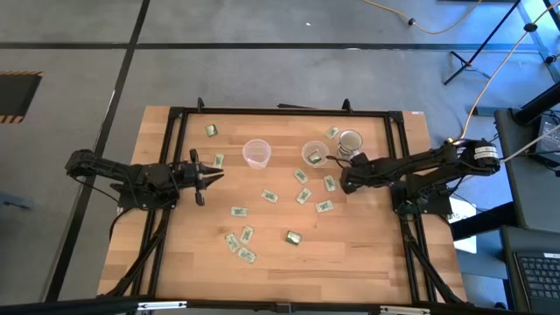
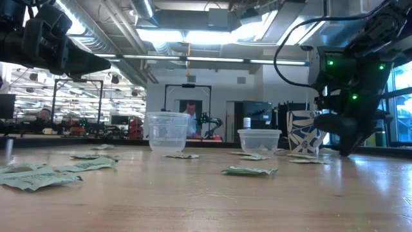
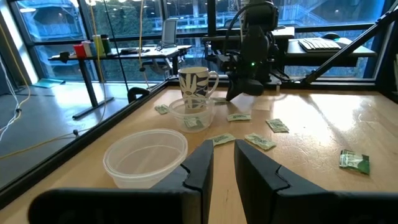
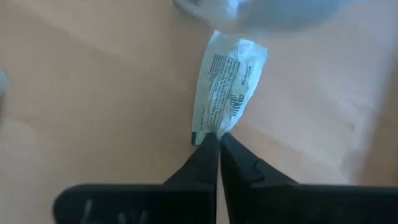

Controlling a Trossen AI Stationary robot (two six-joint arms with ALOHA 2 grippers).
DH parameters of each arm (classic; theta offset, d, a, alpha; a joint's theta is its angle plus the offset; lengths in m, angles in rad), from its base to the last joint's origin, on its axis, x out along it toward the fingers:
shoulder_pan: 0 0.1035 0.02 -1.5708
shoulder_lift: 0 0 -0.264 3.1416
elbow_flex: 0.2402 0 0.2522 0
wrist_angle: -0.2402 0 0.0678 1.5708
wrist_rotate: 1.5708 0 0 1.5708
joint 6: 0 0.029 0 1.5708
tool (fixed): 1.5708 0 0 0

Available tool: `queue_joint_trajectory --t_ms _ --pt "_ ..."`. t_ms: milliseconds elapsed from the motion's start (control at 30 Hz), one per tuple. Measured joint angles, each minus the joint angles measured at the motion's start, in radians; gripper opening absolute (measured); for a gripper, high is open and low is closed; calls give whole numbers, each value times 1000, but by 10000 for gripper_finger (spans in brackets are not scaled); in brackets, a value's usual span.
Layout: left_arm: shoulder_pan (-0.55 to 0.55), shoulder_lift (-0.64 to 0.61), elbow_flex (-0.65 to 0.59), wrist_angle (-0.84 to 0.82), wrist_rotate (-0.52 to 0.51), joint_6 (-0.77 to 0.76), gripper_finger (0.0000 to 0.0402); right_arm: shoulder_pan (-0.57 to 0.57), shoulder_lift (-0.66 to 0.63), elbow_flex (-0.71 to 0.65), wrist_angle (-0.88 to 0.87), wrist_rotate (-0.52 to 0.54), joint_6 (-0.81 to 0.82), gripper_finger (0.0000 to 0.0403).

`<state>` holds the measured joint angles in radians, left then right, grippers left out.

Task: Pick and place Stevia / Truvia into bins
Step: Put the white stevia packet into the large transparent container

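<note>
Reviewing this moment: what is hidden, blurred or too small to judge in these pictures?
- High view: the right gripper covers its sachet; the pinch shows only in the right wrist view.
- Right wrist view: the mug is blurred and cut off by the edge.
- Low view: the left gripper is cut off, though its fingers are in frame.
- High view: print on the loose sachets is too small to read.

Bright strip lights on the ceiling [image 2: 193,32] blow out to white glare in the low view, and the dark left arm [image 2: 45,38] reads as a silhouette against them. The pale wooden table [image 1: 367,254] is evenly lit from above, with only soft, short shadows. Daylight enters through the far windows [image 3: 124,25]. In the right wrist view, the patterned mug is blurred, and the white paper sachet [image 4: 227,93] looks slightly soft.
</note>
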<state>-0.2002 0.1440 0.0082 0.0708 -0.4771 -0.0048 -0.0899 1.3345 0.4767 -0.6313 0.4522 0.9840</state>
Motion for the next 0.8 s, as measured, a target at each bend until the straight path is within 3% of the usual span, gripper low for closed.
queue_joint_trajectory --t_ms 167,433,567,800 --pt "-1 0 0 0 50 0 59 45 0 87 -114 -69 2 8" --pt "-1 0 0 8 371 156 59 170 -1 279 -121 -237 -83 8" --pt "-1 19 0 44 417 209 59 236 -1 395 7 -274 -224 7" --pt "-1 155 0 271 459 389 60 304 -3 452 477 -406 -522 7"
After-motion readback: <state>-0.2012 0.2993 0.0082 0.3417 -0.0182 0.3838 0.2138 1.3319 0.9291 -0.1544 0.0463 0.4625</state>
